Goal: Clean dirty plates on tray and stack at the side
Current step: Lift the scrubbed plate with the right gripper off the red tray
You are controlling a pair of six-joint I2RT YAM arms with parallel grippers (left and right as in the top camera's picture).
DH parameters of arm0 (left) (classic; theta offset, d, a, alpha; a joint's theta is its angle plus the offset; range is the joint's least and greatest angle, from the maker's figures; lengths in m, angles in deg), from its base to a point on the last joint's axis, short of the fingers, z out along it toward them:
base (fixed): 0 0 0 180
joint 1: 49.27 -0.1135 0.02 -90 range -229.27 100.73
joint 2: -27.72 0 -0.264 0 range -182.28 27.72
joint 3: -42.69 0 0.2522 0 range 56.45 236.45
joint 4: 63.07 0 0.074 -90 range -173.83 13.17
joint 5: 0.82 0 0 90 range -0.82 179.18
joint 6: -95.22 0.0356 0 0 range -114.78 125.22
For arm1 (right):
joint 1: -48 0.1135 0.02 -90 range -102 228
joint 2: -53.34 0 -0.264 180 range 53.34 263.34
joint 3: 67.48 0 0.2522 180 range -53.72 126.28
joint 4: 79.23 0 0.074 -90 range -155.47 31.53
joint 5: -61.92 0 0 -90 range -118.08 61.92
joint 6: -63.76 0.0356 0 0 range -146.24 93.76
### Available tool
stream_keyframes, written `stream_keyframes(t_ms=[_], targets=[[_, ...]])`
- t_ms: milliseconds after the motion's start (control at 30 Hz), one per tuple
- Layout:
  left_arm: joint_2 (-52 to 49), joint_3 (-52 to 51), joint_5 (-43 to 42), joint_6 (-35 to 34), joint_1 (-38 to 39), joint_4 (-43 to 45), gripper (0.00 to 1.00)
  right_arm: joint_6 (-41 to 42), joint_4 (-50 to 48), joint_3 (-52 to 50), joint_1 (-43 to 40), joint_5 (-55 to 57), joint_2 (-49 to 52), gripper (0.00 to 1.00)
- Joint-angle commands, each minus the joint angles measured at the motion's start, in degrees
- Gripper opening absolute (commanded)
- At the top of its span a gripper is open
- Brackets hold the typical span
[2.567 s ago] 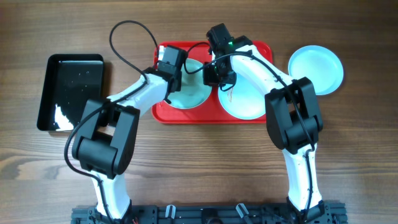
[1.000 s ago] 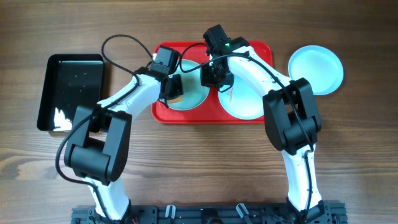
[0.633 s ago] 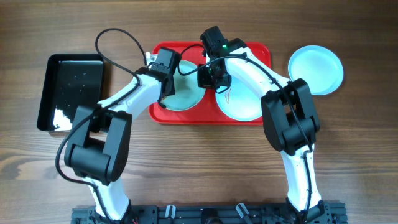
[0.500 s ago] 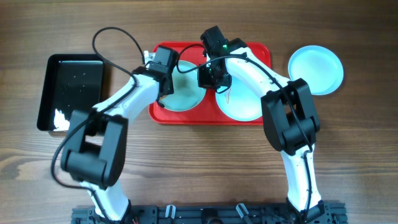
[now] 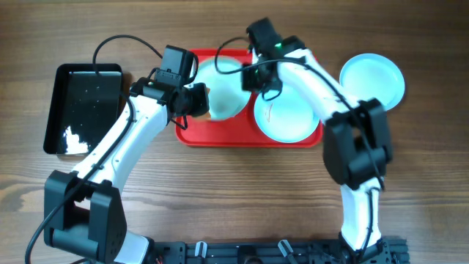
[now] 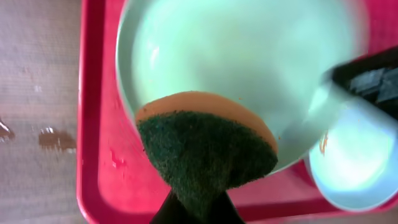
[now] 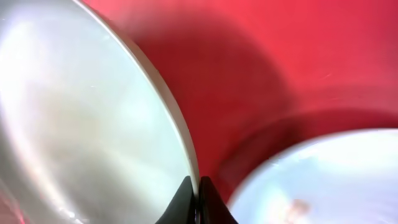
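My right hand (image 7: 193,186) had lifted the plate (image 5: 227,92) by its rim, tilted over the tray (image 5: 220,138). My left hand (image 5: 195,101), pinching the sponge (image 6: 205,152), had backed off beside it, so scrubbing was likely finished.

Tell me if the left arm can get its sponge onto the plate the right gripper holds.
Likely yes. The sponge in the left gripper sits at the near rim of that plate, whose face is bare, and the right gripper pinches only the opposite rim.
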Motion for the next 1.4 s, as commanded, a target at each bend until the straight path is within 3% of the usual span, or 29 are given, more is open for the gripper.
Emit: stream_keyframes(t_ms=[0,233,467,767,1167,1367], targets=[[0.2,0.2,-1.9,-0.5,-0.2,-2.3,0.04,-1.2,0.2,1.8,-3.1,9.2,-9.6,0.04],[0.2,0.2,-1.9,-0.5,-0.2,-4.4,0.04,-10.6,0.2,1.8,-4.4,31.0,-17.8,0.04],[0.2,0.2,-1.9,-0.5,-0.2,-4.4,0.04,-19.1,-0.2,1.7,-3.5,46.4,-18.6,0.04],[0.1,0.2,-1.9,-0.5,-0.2,-4.1,0.04,-24.2,-3.4,1.7,0.7,49.7,-18.6,0.04],[0.1,0.2,-1.9,-0.5,-0.1,-3.8,0.04,-35.4,-10.3,1.5,7.0,66.6,-18.2,0.04],[0.1,0.2,-1.9,-0.6,-0.1,-3.6,0.04,-36.7,-10.9,1.5,7.2,68.4,-18.2,0.04]])
